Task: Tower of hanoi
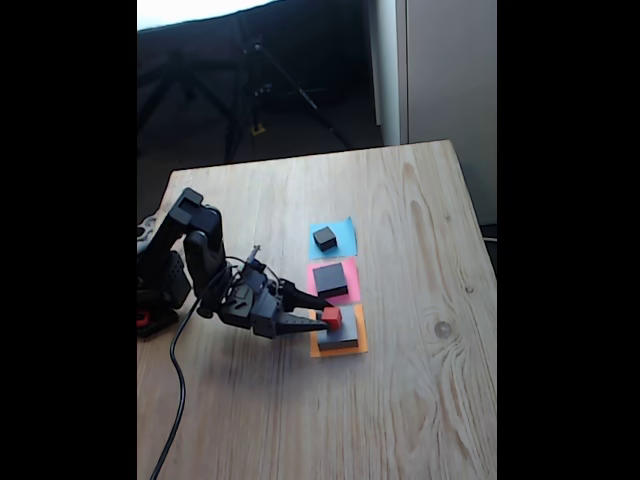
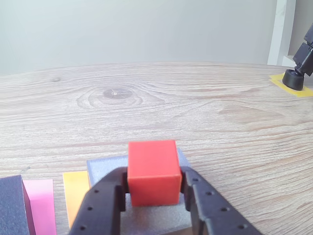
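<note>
Step in hand, by my read: handling the tiny red cube (image 2: 152, 171), which sits on top of the large flat grey square block (image 2: 146, 215), itself lying on the orange paper square (image 1: 355, 346). The black two-finger tool (image 1: 322, 317) has a finger against each side of the red cube, closed narrow on it; wrist view shows both fingers (image 2: 105, 200) touching its faces.

To do it well: keep the squeeze square on the cube's sides, lift straight up so the grey block is not dragged, and stay clear of the medium black block (image 1: 331, 279) on the pink paper square (image 1: 347, 271) just beside. Whether the cube is being picked or set down cannot be told.

The small black cube (image 1: 325, 238) sits on the blue paper square (image 1: 341, 229), further off along the row.

Arm pose: base at the left edge of the light wooden worktop (image 1: 420, 400) in fixed view, elbow raised, forearm sloping down to the right, tool low and near level, coming at the stack from the left.
</note>
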You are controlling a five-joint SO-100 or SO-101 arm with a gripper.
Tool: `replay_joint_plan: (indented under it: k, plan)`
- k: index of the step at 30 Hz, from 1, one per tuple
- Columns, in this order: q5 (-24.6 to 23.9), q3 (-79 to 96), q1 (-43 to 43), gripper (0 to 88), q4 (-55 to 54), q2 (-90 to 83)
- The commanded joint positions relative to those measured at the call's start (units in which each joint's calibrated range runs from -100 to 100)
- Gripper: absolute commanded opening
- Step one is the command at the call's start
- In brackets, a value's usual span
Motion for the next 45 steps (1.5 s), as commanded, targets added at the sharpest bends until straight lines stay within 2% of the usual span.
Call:
replay_joint_plan:
  k: [1,9,23,39,45]
  plan:
    - [0.7,-0.8,-0.3,0.9,-1.3,-0.1]
    - [0.7,-1.5,0.3,4.0,-1.6,0.5]
    - [0.7,-1.2,0.7,19.6,-1.3,-0.5]
    - [0.7,-0.9,0.1,25.7,-1.2,-1.7]
    - [0.7,2.5,-0.2,26.8,2.5,-7.5]
